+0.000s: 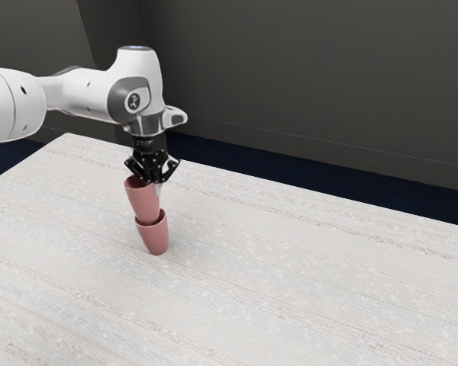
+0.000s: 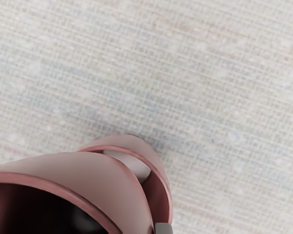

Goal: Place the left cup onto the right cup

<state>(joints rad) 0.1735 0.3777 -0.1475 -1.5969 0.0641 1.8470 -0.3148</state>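
Exterior view: pincer [image 1: 156, 180] clamped on rim of upper pink cup [image 1: 140, 202], tilted, base nested in lower pink cup [image 1: 155, 236] on worktop [image 1: 305, 274]. Step judged: release. Advised: straighten, seat fully, part slowly.

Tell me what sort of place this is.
Probably a bare simulated test room: a white robot arm reaches over a pale woven-textured table, plain dark walls stand behind, and two pink cups sit nested on it.
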